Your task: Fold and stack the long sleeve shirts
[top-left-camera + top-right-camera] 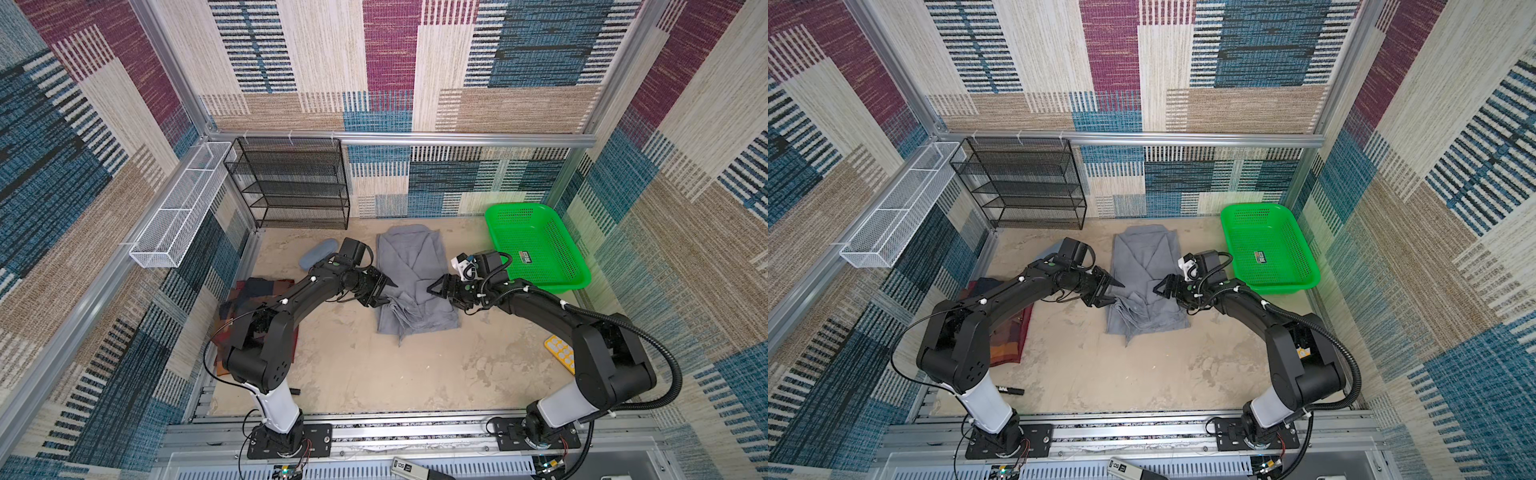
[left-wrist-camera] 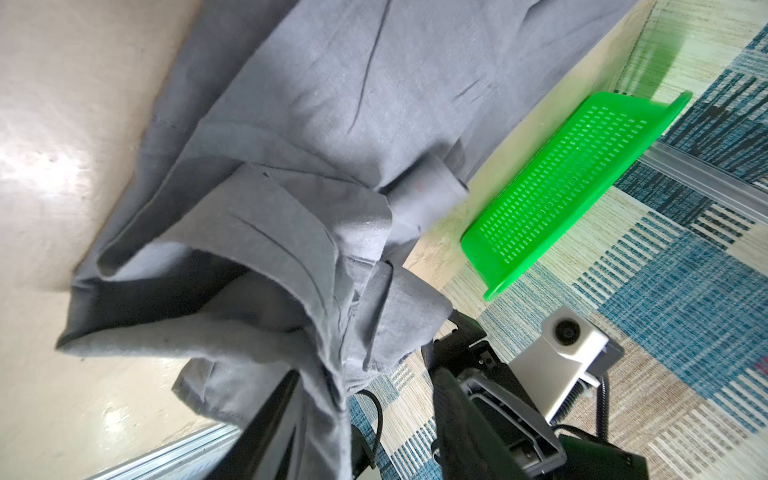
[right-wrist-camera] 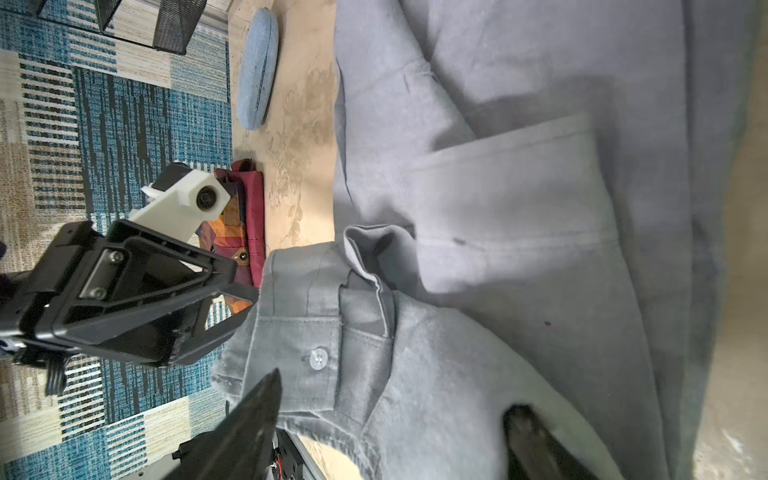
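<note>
1. The plain grey collared cloth shirt lies mid-tabletop, sleeves folded inward to narrow it.
2. Left end effector and right end effector flank it, jaws parted, clamping nothing.

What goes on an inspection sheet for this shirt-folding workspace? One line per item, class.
Surface: beige stained tabletop.
Job's things: grey shirt partly folded at centre; plaid shirt at left edge, under the left arm.
Clutter: blue-grey case, green basket, yellow tray, black marker.
Grippers: left pincer and right pincer both open, at the grey shirt's sides.
Cables: black hose loops off the right arm.
Surroundings: black mesh shelf, white wire basket, patterned walls.
</note>
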Tool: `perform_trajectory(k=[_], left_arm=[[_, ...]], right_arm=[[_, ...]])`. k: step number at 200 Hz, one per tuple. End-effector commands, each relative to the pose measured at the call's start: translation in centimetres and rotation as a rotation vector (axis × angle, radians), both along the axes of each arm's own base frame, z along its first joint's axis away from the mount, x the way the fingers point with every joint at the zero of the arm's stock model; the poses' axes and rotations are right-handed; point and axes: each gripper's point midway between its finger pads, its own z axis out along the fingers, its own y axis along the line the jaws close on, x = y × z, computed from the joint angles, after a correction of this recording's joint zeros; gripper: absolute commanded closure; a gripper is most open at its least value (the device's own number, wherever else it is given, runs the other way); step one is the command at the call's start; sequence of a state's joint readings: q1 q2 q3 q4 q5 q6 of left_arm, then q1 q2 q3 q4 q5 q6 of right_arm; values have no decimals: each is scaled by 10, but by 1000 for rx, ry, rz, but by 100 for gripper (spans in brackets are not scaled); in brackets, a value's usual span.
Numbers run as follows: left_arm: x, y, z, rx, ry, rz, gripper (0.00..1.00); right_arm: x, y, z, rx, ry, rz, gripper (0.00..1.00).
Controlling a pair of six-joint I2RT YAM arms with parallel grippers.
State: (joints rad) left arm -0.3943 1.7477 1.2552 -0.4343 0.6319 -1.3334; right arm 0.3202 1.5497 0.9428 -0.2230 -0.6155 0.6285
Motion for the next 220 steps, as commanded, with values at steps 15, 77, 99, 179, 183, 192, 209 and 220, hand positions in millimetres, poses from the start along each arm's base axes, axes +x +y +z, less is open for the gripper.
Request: perform_trajectory(k=[15,77,99,179,183,192,209,220], left_arm=[[8,1,14,-35,-4,1,46],[-1,21,47,30,-194,-35,44],[-19,39,50,122,-288,-26,39],[-108,16,8,123,-447,-171,41],[-109,14,6,116,-448,-175,41],[-111,9,4,102,-453,-186,42],[-110,-6,6,61,-486,-212,43],[-109,-16,8,33,-508,-232,44]], right_arm=[[2,-6,-2,-27,20,-37,21],[-2,-5,-6,-16,92,-50,17],[2,-1,-3,2,126,-50,17],[21,9,6,48,212,-96,15],[21,9,4,48,219,-93,15],[21,10,1,47,232,-91,15],[21,10,-3,46,242,-95,14],[22,10,-2,49,240,-98,14]])
